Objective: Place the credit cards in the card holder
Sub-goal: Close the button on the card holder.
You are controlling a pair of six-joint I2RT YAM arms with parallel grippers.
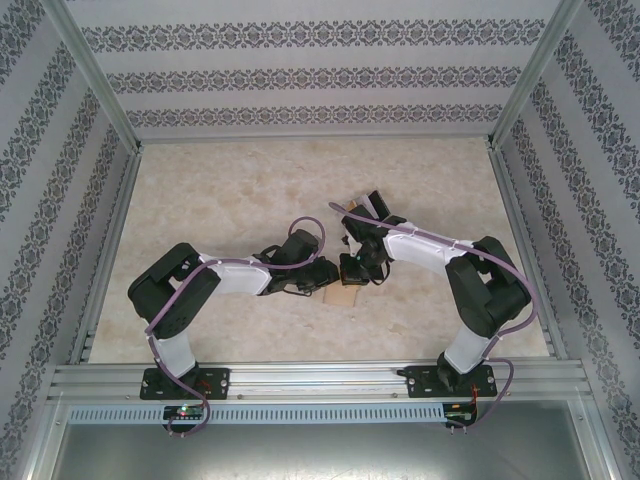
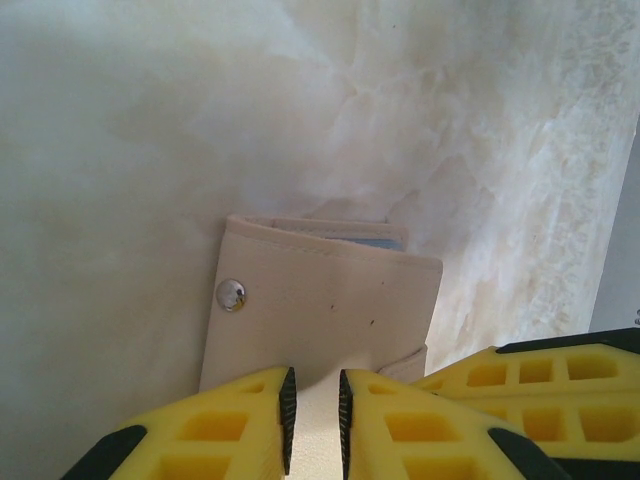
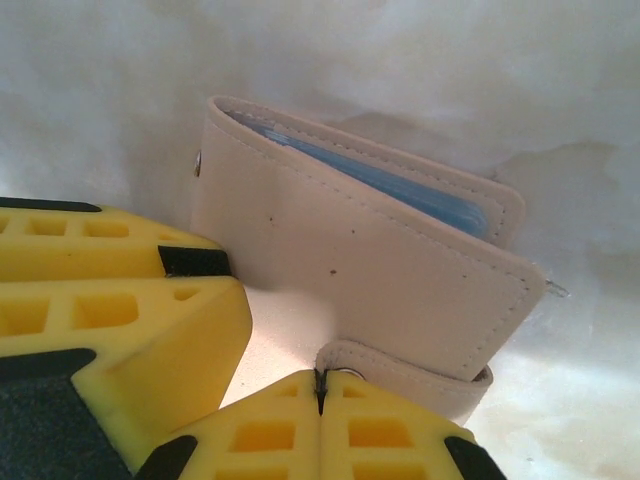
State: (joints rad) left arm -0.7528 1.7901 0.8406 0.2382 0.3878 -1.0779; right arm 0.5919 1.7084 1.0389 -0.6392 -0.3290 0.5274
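The tan card holder (image 1: 342, 295) lies mid-table between both wrists. In the left wrist view the card holder (image 2: 320, 300) has a metal snap (image 2: 231, 294) and bluish plastic sleeves peeking from its far side. My left gripper (image 2: 313, 375) sits at its near edge, jaws narrowly apart with the brightly lit card holder between them. The right wrist view shows the card holder (image 3: 380, 250) with bluish plastic sleeves (image 3: 400, 185) inside. My right gripper (image 3: 320, 380) is shut on the end of its closure strap (image 3: 420, 375). From above, the left gripper (image 1: 322, 278) and right gripper (image 1: 352, 268) nearly touch.
Dark and pale items (image 1: 365, 208) sit just behind the right wrist, partly hidden by the arm. Patterned walls and aluminium posts (image 1: 515, 90) enclose the marbled table (image 1: 230, 190). The left gripper's yellow fingers (image 3: 130, 300) crowd close beside the right gripper.
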